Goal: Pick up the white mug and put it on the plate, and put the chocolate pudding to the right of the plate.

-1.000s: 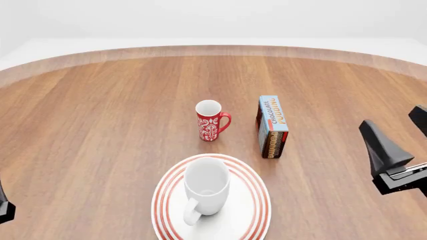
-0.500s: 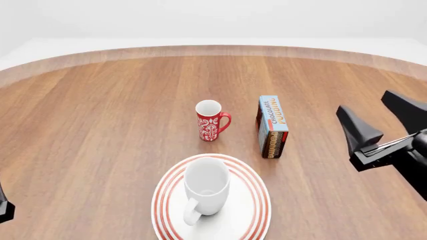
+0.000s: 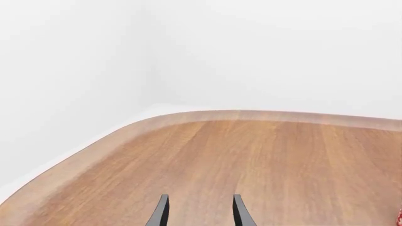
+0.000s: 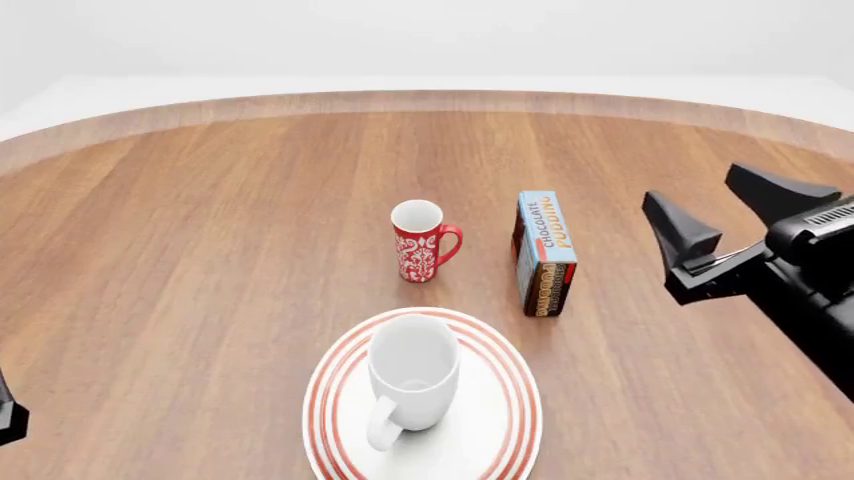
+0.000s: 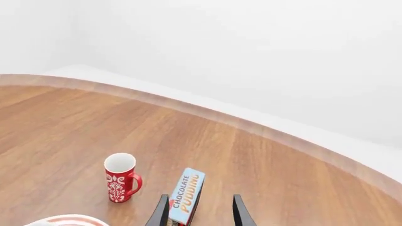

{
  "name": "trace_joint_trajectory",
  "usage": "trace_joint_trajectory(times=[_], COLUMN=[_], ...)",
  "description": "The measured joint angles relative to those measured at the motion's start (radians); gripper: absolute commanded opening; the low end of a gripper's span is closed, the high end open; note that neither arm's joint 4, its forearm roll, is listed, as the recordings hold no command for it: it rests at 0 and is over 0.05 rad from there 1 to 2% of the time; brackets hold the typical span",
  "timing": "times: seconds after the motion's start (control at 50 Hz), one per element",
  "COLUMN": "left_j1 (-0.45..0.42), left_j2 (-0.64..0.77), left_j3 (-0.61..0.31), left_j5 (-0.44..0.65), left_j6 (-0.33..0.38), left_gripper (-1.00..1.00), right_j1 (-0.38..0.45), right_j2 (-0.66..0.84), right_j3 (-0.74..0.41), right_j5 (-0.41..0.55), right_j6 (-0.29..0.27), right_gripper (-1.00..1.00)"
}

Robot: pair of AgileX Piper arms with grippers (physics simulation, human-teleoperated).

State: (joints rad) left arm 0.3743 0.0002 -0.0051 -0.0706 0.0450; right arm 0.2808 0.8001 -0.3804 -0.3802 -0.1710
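Note:
The white mug [image 4: 414,375] stands upright on the red-ringed plate [image 4: 514,402] at the near middle of the table, handle toward me. Beyond the plate and slightly to its right, the chocolate pudding [image 4: 546,252] carton stands on a long edge. My right gripper [image 4: 722,211] hovers open to the right of the carton, apart from it, with nothing between its fingers. In the right wrist view the chocolate pudding [image 5: 186,194] lies just ahead of the open right gripper [image 5: 199,213]. My left gripper [image 3: 199,214] is open over bare wood; only a dark corner of it [image 4: 7,412] shows at the front left.
A slimmer red patterned mug [image 4: 420,243] stands left of the carton, also seen as the red mug [image 5: 119,184] in the right wrist view. The plate's rim [image 5: 63,219] peeks in there. The round wooden table's far edge [image 4: 427,100] curves across the back.
My right gripper has moved left and farther forward, closing in on the chocolate pudding's right side. The left arm, mugs, plate and carton have not moved.

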Motion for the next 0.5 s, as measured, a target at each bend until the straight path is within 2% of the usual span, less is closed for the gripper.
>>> trace_joint_trajectory(times=[0.5], left_j1=[0.0], left_j2=[0.0], left_j3=[-0.001], left_j5=[-0.001], left_j6=[-0.007], left_gripper=[1.0], right_j1=[-0.014], right_j2=[0.151], right_j3=[-0.105], right_j5=[0.02], right_j6=[0.007], right_gripper=[1.0])
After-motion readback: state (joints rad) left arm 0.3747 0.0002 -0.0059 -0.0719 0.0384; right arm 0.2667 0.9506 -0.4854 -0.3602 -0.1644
